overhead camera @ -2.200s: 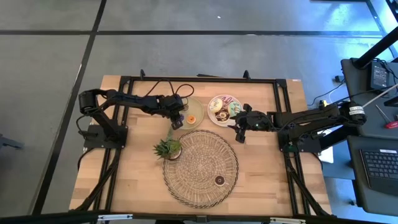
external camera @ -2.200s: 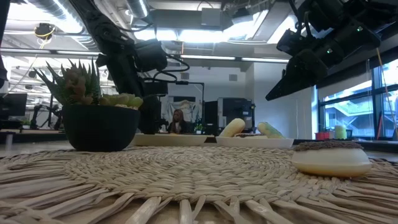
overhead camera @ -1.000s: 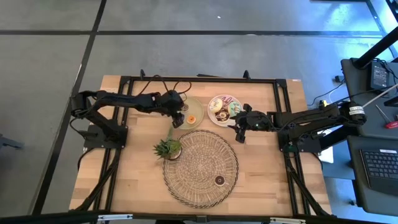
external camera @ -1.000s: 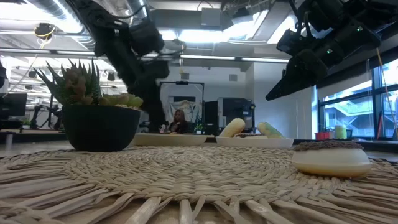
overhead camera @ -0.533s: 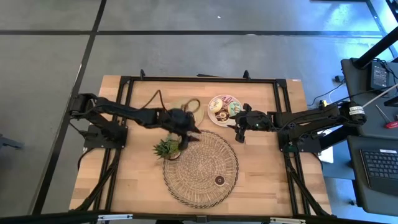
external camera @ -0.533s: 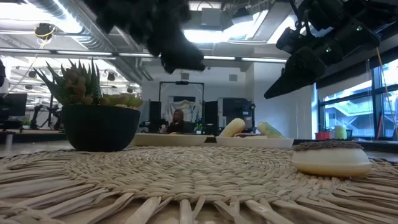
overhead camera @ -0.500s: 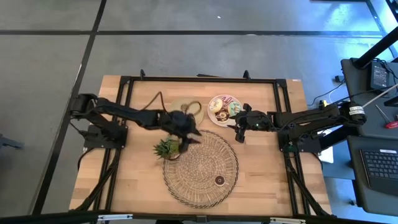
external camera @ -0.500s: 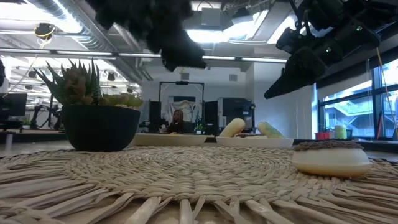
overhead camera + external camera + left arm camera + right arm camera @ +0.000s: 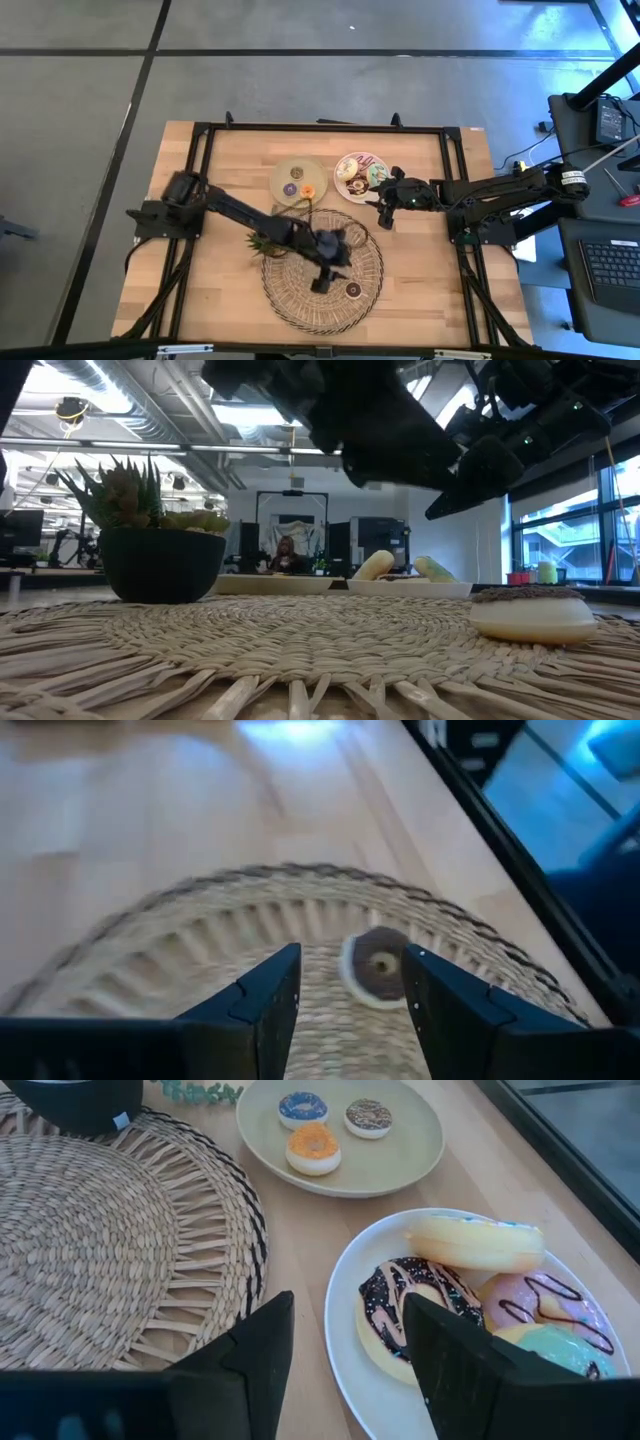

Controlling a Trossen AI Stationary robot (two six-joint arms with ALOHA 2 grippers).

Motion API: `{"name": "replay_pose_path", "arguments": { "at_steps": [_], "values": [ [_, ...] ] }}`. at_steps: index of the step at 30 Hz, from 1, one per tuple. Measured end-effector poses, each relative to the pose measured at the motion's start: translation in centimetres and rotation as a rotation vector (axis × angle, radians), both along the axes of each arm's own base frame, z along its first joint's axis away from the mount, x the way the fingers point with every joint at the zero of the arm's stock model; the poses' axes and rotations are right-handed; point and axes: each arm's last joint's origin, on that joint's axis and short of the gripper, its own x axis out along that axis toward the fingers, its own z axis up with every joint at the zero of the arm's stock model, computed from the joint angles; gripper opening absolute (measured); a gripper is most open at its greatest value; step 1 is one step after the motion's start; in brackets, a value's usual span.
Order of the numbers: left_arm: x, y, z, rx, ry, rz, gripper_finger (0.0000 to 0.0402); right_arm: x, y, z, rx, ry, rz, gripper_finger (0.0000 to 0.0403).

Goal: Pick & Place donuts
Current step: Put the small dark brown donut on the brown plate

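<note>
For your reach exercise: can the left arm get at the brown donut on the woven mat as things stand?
Probably yes. The left tool hangs open above the woven mat, the brown donut lies just ahead of it, and nothing stands between them.

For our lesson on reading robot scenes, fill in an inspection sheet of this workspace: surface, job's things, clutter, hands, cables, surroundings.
Surface: wooden table with a round woven mat.
Job's things: brown donut on the mat; three small donuts on the green plate; four larger ones on the white plate.
Clutter: potted plant at the mat's edge.
Hands: left hand open above the mat, brown donut ahead; right hand open beside the white plate.
Cables: nothing seen on the table.
Surroundings: grey floor; desk with keyboard at right.
</note>
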Motion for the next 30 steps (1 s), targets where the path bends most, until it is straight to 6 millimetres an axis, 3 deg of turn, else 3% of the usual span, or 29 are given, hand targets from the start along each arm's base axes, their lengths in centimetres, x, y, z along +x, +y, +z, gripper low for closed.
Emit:
{"name": "replay_pose_path", "arguments": {
  "at_steps": [7,13,22,30],
  "values": [
    [2.3,-3.3,-2.4,0.033,0.013,-0.027,0.0167,-0.1,0.0,-0.1,0.0,0.013,0.0,0.0191],
    [3.2,-3.5,-4.4,0.057,0.046,-0.011,0.0171,-0.1,0.0,-0.2,0.003,0.02,-0.002,0.0191],
    [3.2,-3.1,-4.7,0.093,0.063,0.035,0.0166,-0.1,0.0,-0.2,0.003,0.019,-0.002,0.0191],
    [3.4,-3.3,-6.5,0.039,0.102,0.038,0.0168,-0.1,0.0,-0.2,0.003,0.021,-0.002,0.0191]
  ]
}}
